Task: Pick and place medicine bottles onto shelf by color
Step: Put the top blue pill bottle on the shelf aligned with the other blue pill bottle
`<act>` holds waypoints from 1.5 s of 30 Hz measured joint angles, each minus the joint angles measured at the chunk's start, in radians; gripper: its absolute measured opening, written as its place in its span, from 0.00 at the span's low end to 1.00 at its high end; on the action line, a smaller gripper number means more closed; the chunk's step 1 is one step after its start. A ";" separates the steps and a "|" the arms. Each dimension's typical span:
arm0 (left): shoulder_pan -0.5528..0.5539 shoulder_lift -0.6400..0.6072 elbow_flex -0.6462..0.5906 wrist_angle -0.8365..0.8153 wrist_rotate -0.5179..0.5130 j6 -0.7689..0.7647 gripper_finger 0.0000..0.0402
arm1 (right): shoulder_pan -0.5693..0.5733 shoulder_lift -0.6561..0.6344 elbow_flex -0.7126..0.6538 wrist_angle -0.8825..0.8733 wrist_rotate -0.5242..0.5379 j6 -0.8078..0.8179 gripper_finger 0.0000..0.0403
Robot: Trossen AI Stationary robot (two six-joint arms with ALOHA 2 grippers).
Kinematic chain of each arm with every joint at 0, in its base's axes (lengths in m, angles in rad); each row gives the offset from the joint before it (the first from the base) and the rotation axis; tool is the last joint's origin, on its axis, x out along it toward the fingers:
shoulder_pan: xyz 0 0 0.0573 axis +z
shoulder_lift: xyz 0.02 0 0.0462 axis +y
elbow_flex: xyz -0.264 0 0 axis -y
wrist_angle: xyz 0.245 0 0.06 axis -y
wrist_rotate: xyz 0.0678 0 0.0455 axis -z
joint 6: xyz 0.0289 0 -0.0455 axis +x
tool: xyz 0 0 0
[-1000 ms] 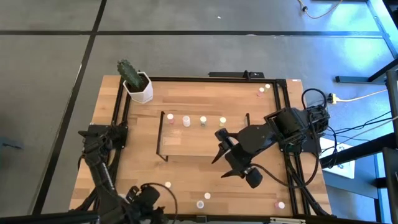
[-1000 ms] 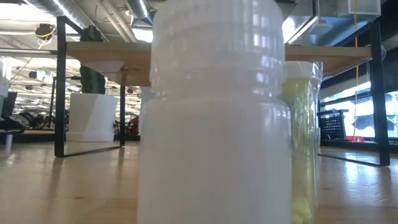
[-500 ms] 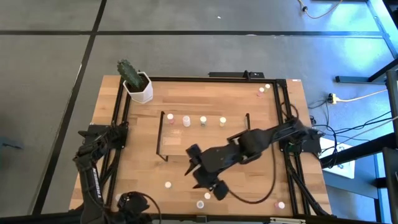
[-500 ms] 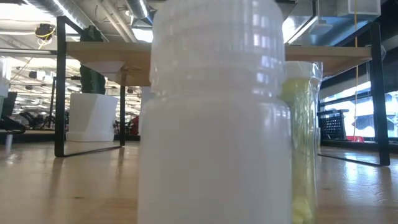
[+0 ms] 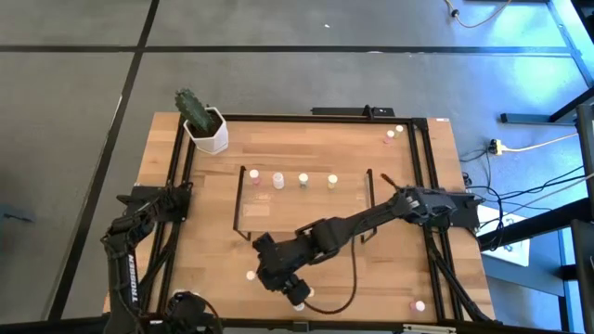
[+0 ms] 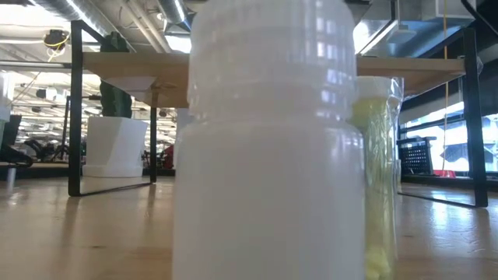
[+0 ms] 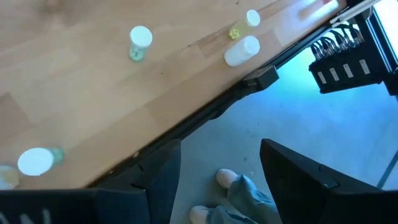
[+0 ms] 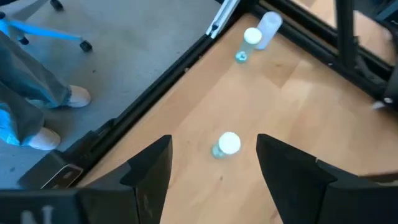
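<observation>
Medicine bottle (image 8: 227, 144) upright on the table — well below the right tool's (image 8: 214, 167) part-open fingers, untouched

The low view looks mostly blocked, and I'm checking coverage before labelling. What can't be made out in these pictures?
- Low view: a pale bottle against the lens hides most of the table and both arms.
- High view: the left gripper is cut off by the bottom edge; the right gripper covers any bottle under it.
- High view: the bottles on the shelf are too small to read colours surely.
</observation>
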 joint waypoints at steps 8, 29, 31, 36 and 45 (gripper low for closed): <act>-0.015 0.000 0.000 0.000 0.000 0.046 0.53 | -0.014 0.092 0.000 0.094 0.000 0.003 0.59; -0.015 0.000 -0.001 0.000 0.001 0.069 0.53 | -0.058 0.199 -0.001 0.211 -0.009 0.000 0.59; -0.015 0.000 -0.001 0.000 0.001 0.070 0.53 | -0.057 0.205 -0.001 0.215 -0.008 0.000 0.59; -0.015 0.000 -0.001 0.000 0.001 0.070 0.53 | -0.057 0.214 0.000 0.219 -0.008 0.000 0.59; -0.015 0.000 -0.001 0.000 0.001 0.071 0.53 | -0.057 0.220 -0.007 0.236 -0.008 0.000 0.59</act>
